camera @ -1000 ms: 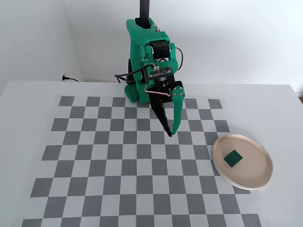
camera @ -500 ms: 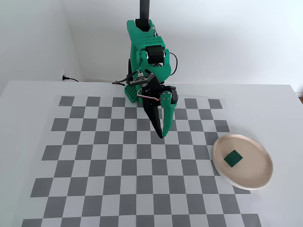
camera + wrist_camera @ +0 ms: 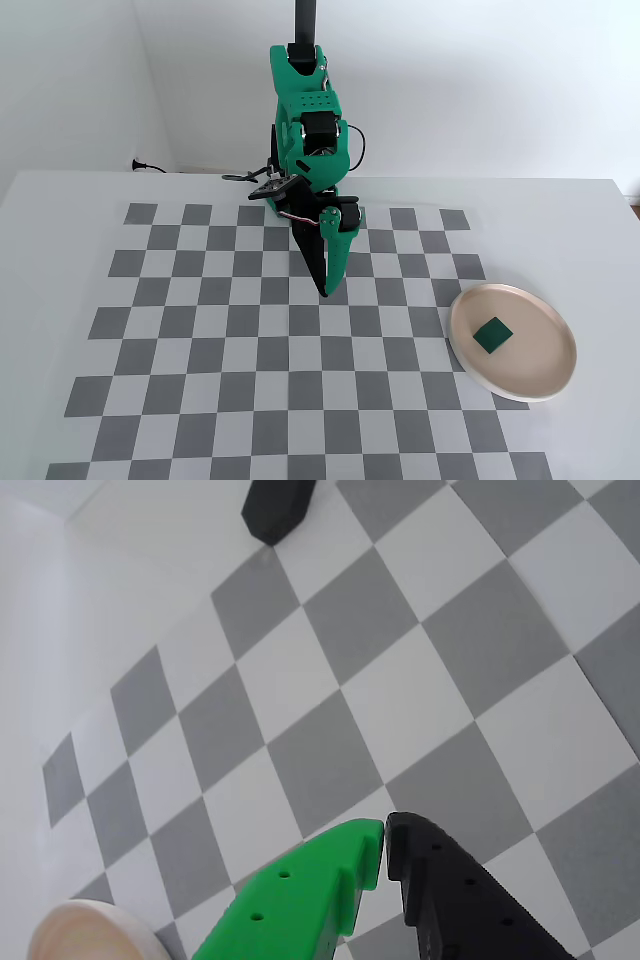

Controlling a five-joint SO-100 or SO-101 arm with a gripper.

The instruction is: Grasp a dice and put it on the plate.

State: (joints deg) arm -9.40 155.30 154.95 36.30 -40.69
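Observation:
In the fixed view the small dark green dice [image 3: 492,334] lies flat inside the round beige-pink plate [image 3: 545,370] at the right of the checkered mat. My gripper [image 3: 323,291] hangs over the middle of the mat, far left of the plate, tips pointing down. In the wrist view its green and black fingers meet at the tips, so my gripper [image 3: 385,832] is shut with nothing held. Only the plate's rim [image 3: 85,932] shows at the bottom left of the wrist view; the dice is out of that view.
The grey-and-white checkered mat [image 3: 200,350] covers the white table. The green arm base [image 3: 282,195] stands at the mat's far edge, below a black post. A dark object [image 3: 277,505] sits at the top of the wrist view. A cable plug [image 3: 140,165] lies by the back wall.
The arm has swung left, away from the plate; the gripper tips moved from about mid-right of the mat toward its centre. The dice has stayed on the plate.

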